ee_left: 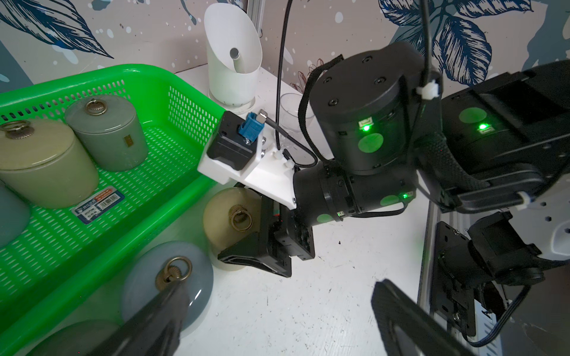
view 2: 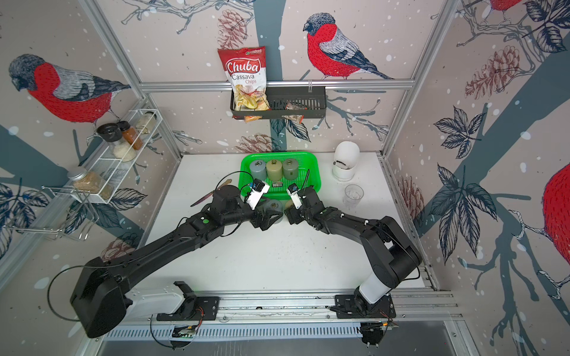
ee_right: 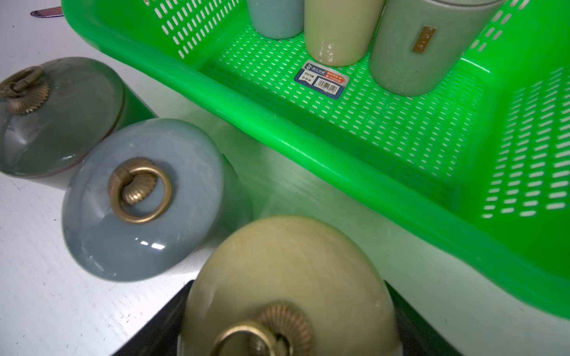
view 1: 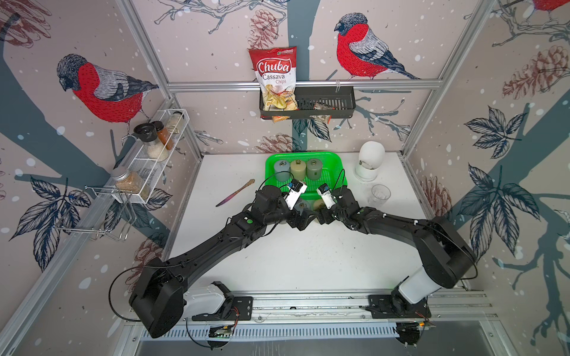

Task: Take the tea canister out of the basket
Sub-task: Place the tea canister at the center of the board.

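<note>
Right gripper (ee_right: pixel 287 311): closed across the sides of the cream tea canister (ee_right: pixel 287 262). The canister is outside the basket (ee_right: pixel 271 131), just beside its near rim; set down or just clear, cannot tell.

Left gripper (ee_left: pixel 274 320): wide open, empty, near the blue-grey canister (ee_left: pixel 166 277).

Handling, judged: rigid, glossy, likely slick, lid maybe loose. Hold the body, not the brass ring (ee_right: pixel 246 339).

Top views hide the grip under the wrists; the wrist views show it.

Three more canisters (view 1: pixel 297 169) stand along the basket's far wall.

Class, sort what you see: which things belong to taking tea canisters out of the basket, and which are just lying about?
Job: basket, three canisters inside, beige canister in right gripper, two canisters already out.
Lying about: knife, clear cup, white holder, chips bag, spice jars.
</note>
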